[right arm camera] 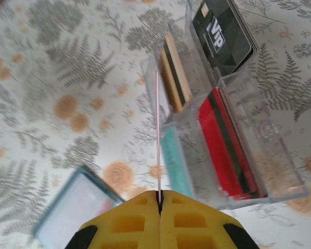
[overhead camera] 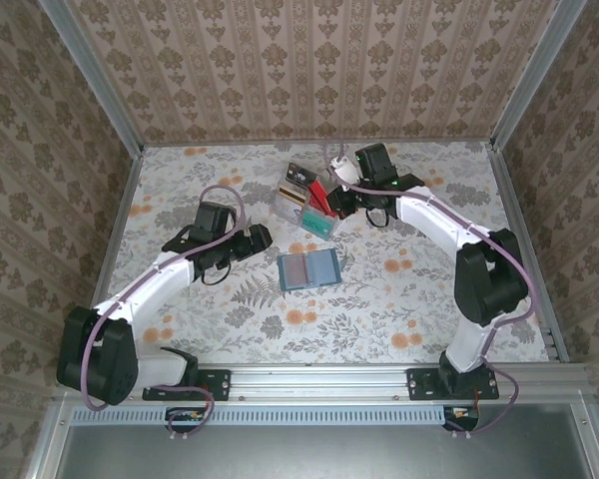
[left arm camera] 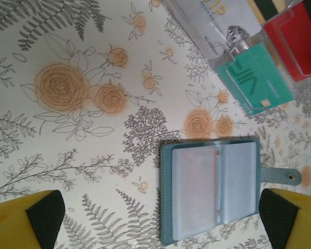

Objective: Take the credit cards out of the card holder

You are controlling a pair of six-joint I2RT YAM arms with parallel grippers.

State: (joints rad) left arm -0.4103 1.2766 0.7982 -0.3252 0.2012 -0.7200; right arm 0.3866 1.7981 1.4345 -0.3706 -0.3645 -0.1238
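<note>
Credit card [right arm camera: 158, 135] in the grip: we are seeing it edge-on, as a thin pale line rising from the fingertips, so we cannot tell its colour.
Right gripper [right arm camera: 159, 199]: its yellow jaws are pressing together on the card's lower edge. We are judging that this narrow pinch is keeping the card upright so it can slide into a slot.
Clear tray [right arm camera: 274, 155]: it is sitting just beyond the held card. The card is lining up with its left wall, though we cannot tell whether it is over a compartment or just beside one.
Cards already in the tray: a black card [right arm camera: 223, 31], a gold-striped card [right arm camera: 176, 72], a red card [right arm camera: 223, 145] and a teal card [right arm camera: 176, 166] are resting in separate compartments.
Left gripper [left arm camera: 160, 218]: its jaws are standing wide apart and holding nothing. It is hovering to the left of the holder, placed, we are judging, to steady it or reach for it.
Card holder [left arm camera: 212, 192]: it is lying open and flat, sleeves facing up, near the tray. The sleeves are looking pale, and we cannot tell whether a card remains inside.
Table [left arm camera: 67, 129]: a floral-printed surface is carrying everything.
</note>
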